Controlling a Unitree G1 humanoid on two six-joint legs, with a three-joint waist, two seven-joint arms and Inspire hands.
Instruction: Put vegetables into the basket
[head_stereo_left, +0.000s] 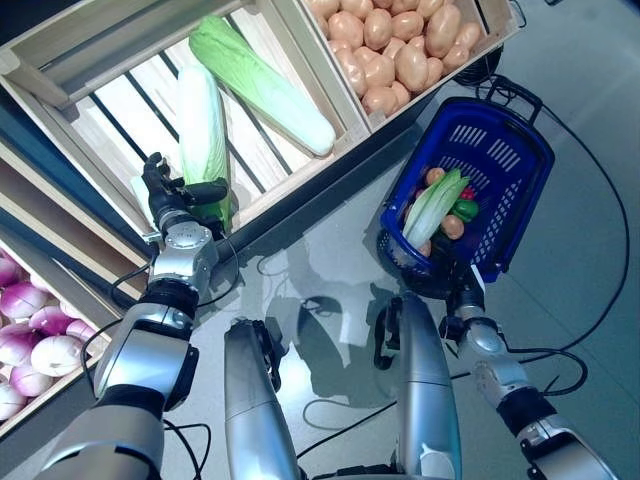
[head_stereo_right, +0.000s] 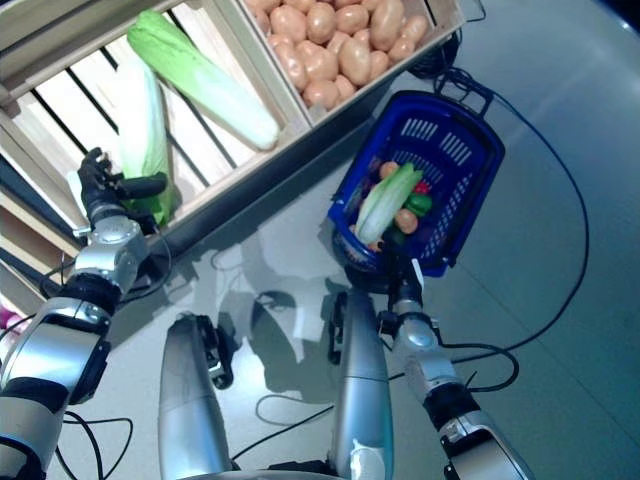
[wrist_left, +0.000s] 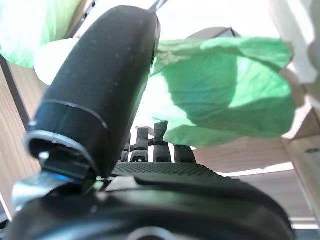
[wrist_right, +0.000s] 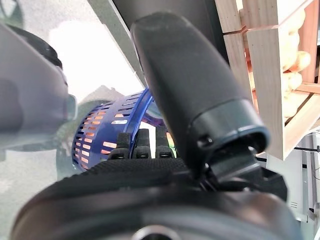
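Green-and-white long cabbage (head_stereo_left: 203, 140) lies in the slatted wooden crate (head_stereo_left: 110, 95), left hand (head_stereo_left: 170, 195) open at its leafy end, not yet gripping. Loose leaves may tear or slip if pinched there; right hand (head_stereo_left: 468, 300) at the blue plastic basket (head_stereo_left: 500, 160) rim, fingers hidden, cannot tell

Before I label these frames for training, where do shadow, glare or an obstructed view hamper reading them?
Left eye view: shadows and soft sheen on the floor. Left wrist view: the left hand fills the bottom, bright backlight washes out behind the cabbage. Right wrist view: the right hand hides much of the basket.
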